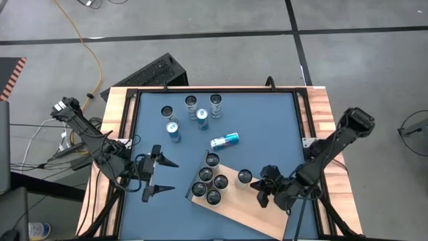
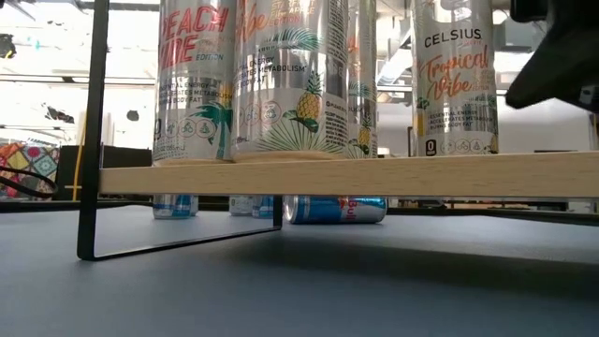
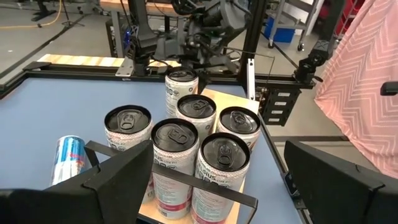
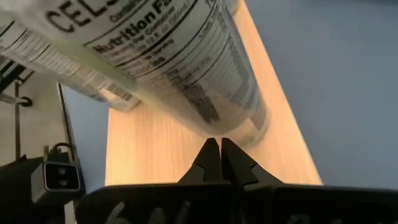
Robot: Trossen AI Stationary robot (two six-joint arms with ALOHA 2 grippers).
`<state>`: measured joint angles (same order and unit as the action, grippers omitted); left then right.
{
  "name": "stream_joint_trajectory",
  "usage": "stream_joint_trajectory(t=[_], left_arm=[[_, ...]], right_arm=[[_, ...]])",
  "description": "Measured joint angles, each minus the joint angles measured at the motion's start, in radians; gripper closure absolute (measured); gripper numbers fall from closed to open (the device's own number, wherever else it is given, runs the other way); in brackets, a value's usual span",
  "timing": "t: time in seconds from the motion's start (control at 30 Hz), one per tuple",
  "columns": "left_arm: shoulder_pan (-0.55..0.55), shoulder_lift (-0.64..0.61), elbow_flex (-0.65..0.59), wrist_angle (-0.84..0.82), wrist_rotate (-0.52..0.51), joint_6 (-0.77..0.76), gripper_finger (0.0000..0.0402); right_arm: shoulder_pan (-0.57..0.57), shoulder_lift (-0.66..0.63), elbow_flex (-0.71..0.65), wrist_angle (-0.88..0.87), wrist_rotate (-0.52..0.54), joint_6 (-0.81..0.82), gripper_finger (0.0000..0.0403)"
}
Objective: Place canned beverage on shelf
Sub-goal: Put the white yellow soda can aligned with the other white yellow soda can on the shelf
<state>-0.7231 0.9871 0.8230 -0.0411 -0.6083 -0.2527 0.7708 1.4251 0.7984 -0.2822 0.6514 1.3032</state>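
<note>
"CELSIUS Tropical Vibe" on right can [image 2: 456, 75]; "PEACH VIBE" on left can [image 2: 195, 80]

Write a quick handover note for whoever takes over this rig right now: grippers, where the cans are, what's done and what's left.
Right gripper: shut, empty, beside the lone can standing on the shelf.
Left gripper: open, empty, waiting over the table left of the shelf.
Done: six cans stand on the shelf, five in a cluster at its left end plus the lone one.
Left: six cans remain on the table. Five stand upright near the far edge; one blue can lies on its side just beyond the shelf.
Likely next: push the lone can toward the cluster.
</note>
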Motion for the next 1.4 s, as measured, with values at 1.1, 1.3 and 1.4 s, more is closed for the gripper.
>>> stream_joint_trajectory(t=[1.1, 1.3, 1.4], left_arm=[[0.000, 0.000, 0.000, 0.002, -0.008, 0.025, 0.0054], [0.000, 0.000, 0.000, 0.002, -0.008, 0.025, 0.0054], [0.000, 0.000, 0.000, 0.002, -0.007, 0.025, 0.0054]], right_arm=[[-0.139, 0.040, 0.000, 0.109, -0.093, -0.182, 0.0403], [-0.167, 0.040, 0.000, 0.119, -0.102, -0.211, 0.0403], [-0.182, 0.040, 0.000, 0.149, -0.105, -0.252, 0.0403]])
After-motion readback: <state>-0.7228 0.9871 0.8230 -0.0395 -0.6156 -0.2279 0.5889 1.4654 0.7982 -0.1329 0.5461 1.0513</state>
